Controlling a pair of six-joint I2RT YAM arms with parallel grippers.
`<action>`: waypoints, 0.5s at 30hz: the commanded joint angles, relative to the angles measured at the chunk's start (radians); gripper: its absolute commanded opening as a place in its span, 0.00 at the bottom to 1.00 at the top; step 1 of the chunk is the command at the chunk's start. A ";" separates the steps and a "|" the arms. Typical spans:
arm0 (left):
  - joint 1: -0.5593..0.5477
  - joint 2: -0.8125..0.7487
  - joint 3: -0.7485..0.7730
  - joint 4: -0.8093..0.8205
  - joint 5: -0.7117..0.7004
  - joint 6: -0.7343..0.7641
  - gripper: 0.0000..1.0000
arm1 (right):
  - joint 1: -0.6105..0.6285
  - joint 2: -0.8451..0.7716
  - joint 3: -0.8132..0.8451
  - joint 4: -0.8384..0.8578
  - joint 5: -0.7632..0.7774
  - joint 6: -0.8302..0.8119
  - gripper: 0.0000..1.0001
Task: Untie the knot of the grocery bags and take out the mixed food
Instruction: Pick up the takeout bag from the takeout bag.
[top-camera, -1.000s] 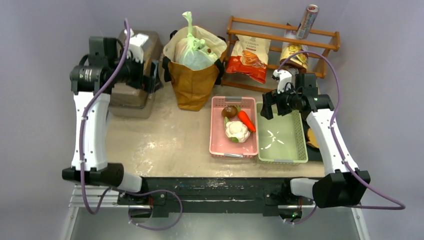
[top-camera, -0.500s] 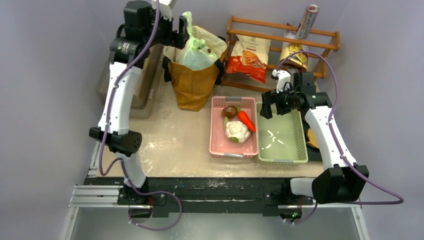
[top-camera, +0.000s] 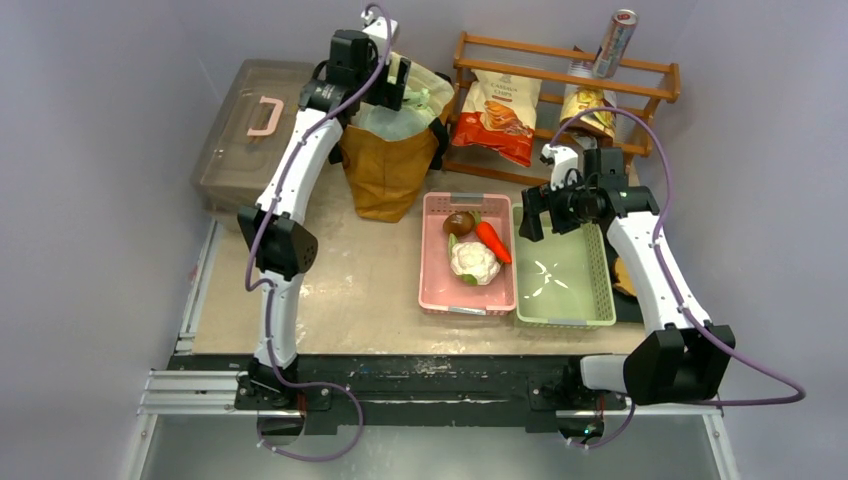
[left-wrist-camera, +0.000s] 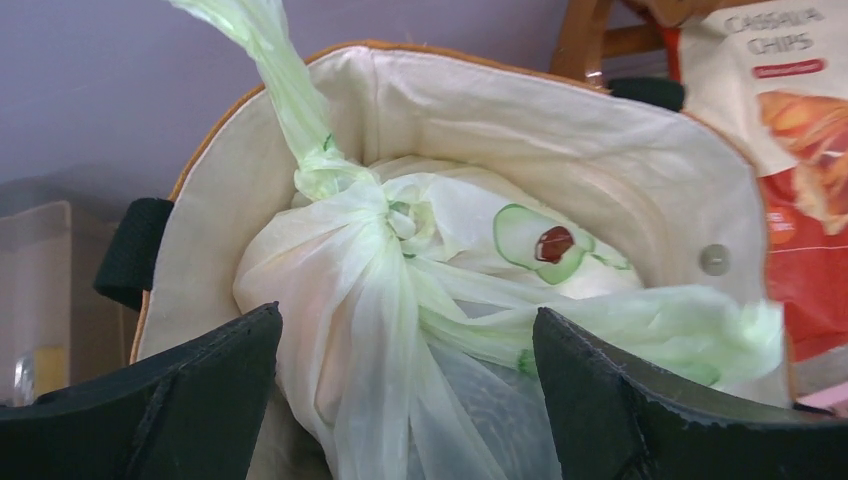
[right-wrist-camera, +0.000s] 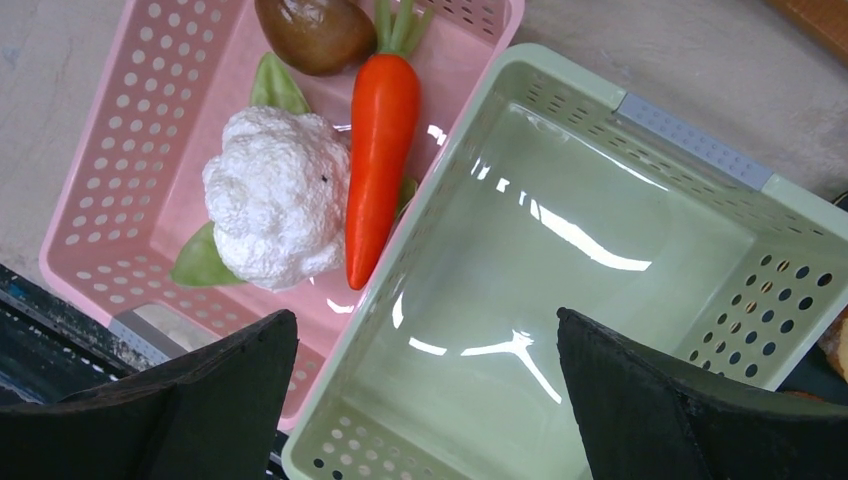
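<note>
The mustard-brown tote (top-camera: 385, 175) stands at the back of the table with the thin pale-green plastic bag (left-wrist-camera: 400, 300) inside it. The bag's knot (left-wrist-camera: 375, 205) is tied, and its narrow tail (left-wrist-camera: 270, 60) sticks up. My left gripper (top-camera: 388, 85) hovers over the tote's mouth, open, its fingers (left-wrist-camera: 180, 390) on either side of the plastic bag below the knot, touching nothing that I can see. The mixed food is hidden inside the bag; only a green-and-red print (left-wrist-camera: 545, 245) shows on the plastic. My right gripper (right-wrist-camera: 425, 330) hangs open and empty over the green basket (right-wrist-camera: 560, 250).
A pink basket (top-camera: 437, 290) holds a carrot (right-wrist-camera: 380, 150), a cauliflower (right-wrist-camera: 275, 195) and a mushroom (right-wrist-camera: 315, 30). A wooden rack (top-camera: 560, 60) at the back right carries two chip bags and a can. A grey-brown lidded box (top-camera: 240, 130) with a pink handle sits at the back left.
My left arm has swung right from above the lidded box to above the tote, uncovering the box. Its jaws have narrowed slightly. The right arm has barely moved.
</note>
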 joint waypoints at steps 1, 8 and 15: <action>0.001 0.031 -0.001 0.063 -0.127 0.044 0.93 | -0.004 -0.020 -0.016 0.026 0.008 0.008 0.99; 0.002 0.070 -0.089 0.019 -0.136 0.047 0.96 | -0.004 -0.016 -0.021 0.025 0.013 0.007 0.99; 0.003 0.137 -0.081 -0.016 -0.123 0.030 0.99 | -0.004 -0.004 -0.019 0.026 0.016 0.006 0.99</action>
